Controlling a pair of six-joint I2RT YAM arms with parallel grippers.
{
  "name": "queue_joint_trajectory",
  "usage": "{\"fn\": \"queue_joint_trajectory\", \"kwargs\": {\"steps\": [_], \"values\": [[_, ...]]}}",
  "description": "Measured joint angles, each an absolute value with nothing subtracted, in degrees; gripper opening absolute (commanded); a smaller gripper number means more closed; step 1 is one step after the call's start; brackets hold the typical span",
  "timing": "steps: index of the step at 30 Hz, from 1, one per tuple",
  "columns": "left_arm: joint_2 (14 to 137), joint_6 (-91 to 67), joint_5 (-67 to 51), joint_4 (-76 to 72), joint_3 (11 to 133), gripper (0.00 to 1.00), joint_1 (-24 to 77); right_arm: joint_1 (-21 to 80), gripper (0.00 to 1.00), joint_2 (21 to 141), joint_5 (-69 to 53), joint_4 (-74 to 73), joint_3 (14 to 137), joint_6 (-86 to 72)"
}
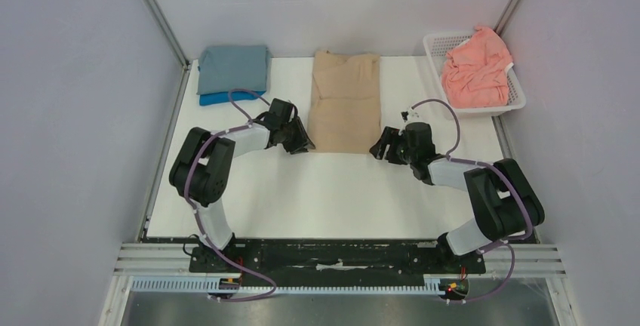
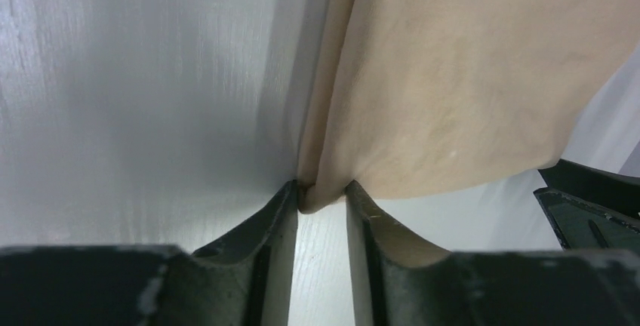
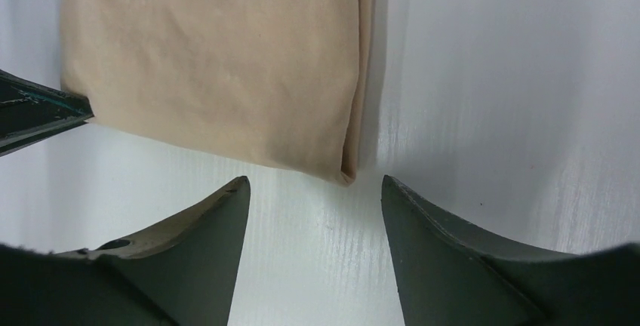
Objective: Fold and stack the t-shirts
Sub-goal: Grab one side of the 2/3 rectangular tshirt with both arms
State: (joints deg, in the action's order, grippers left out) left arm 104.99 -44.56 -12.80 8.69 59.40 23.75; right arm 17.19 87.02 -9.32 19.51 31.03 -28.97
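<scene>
The tan t-shirt (image 1: 346,103) lies folded into a long strip in the middle of the table, collar end far. My left gripper (image 1: 306,145) is at its near left corner; in the left wrist view the fingers (image 2: 323,194) pinch that corner of the tan shirt (image 2: 453,77). My right gripper (image 1: 377,150) is at the near right corner. Its jaws (image 3: 313,182) are open, and the shirt corner (image 3: 211,62) lies just ahead of them, apart. The grey-blue t-shirt (image 1: 232,68) lies folded on the bright blue t-shirt (image 1: 219,98) at the far left. The salmon-pink t-shirt (image 1: 475,69) is crumpled in the basket.
A white lattice basket (image 1: 519,101) stands at the far right corner. Metal frame posts and grey walls enclose the table. The right gripper's tip shows at the right edge of the left wrist view (image 2: 596,198).
</scene>
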Motion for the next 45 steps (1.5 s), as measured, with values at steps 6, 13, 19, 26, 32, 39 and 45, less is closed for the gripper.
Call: {"fn": "queue_joint_trajectory", "kwargs": {"steps": [6, 13, 19, 26, 32, 39, 45], "values": [[107.3, -45.3, -14.0, 7.8, 60.8, 0.02, 23.7, 17.3, 0.6, 88.5, -9.8, 21.4, 31.0, -29.6], [108.0, -45.3, -14.2, 7.1, 61.5, 0.02, 23.7, 17.3, 0.0, 91.6, -9.5, 23.4, 32.0, -29.8], [107.6, -45.3, -14.2, 5.5, 60.3, 0.02, 23.7, 17.5, 0.0, 92.4, -10.8, 24.6, 30.9, -29.8], [102.7, -45.3, -13.7, 0.8, 52.7, 0.02, 24.2, 19.5, 0.0, 86.0, -12.2, 26.7, 23.4, -29.5], [91.7, -46.1, -11.8, -0.4, 40.2, 0.02, 27.3, 24.6, 0.0, 72.5, -11.5, 22.3, 14.5, -28.9], [71.1, -50.3, -6.3, 5.7, 24.8, 0.02, 37.3, 37.4, 0.0, 51.0, -10.2, 11.9, 4.9, -30.2], [50.2, -54.4, -3.0, 15.4, 16.1, 0.02, 46.7, 48.5, 0.0, 34.3, -9.3, 3.0, 0.5, -36.1]]}}
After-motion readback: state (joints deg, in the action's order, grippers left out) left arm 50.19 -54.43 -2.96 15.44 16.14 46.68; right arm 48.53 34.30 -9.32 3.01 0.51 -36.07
